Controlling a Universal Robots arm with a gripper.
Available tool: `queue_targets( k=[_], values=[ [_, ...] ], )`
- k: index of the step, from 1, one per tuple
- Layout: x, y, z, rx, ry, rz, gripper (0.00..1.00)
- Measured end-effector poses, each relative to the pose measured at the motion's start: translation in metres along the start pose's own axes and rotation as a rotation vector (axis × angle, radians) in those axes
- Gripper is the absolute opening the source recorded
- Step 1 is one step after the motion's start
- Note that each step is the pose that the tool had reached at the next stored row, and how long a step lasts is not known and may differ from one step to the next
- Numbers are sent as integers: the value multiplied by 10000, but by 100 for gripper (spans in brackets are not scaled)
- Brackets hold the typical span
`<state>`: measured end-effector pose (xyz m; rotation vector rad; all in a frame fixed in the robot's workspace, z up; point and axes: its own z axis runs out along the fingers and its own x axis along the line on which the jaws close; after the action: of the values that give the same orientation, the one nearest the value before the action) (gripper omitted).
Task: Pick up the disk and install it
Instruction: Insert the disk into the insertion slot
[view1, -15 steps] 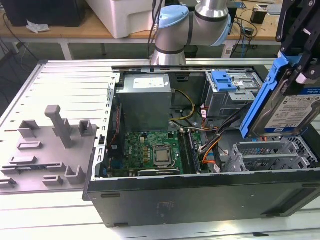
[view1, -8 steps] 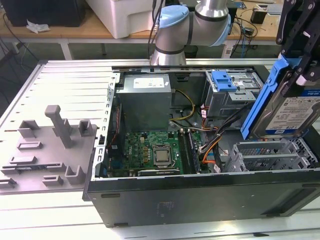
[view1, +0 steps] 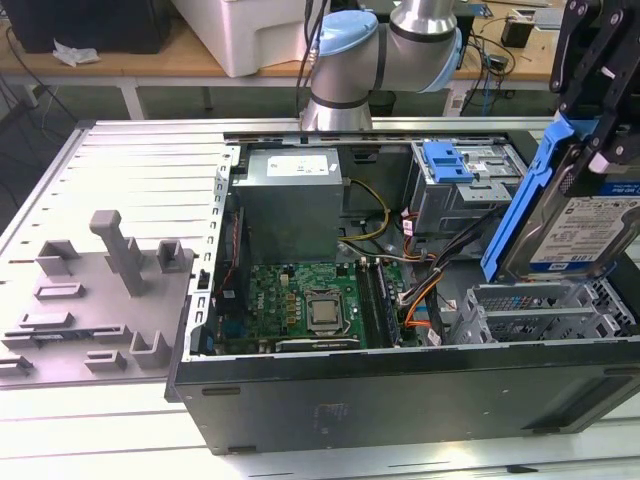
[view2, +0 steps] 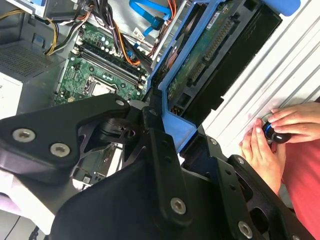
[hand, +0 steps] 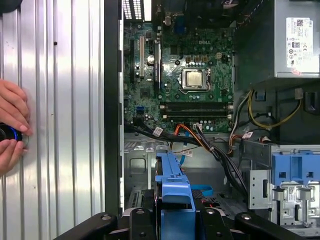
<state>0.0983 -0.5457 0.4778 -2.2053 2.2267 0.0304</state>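
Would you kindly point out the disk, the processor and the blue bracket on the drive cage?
disk (view1: 585, 235): exterior view, on its white label.
processor (hand: 195, 79): first wrist view, on its metal lid.
blue bracket (view1: 447, 160): exterior view, on its upper face.

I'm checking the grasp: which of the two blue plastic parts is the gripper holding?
The blue frame edging the disk, tilted in the gripper; the other, a bracket, sits atop the grey drive cage.
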Motion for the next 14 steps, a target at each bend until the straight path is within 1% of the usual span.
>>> queue_targets(
  k=[14],
  values=[
    [1, -24, 69, 2, 0, 100, 37]
  ],
)
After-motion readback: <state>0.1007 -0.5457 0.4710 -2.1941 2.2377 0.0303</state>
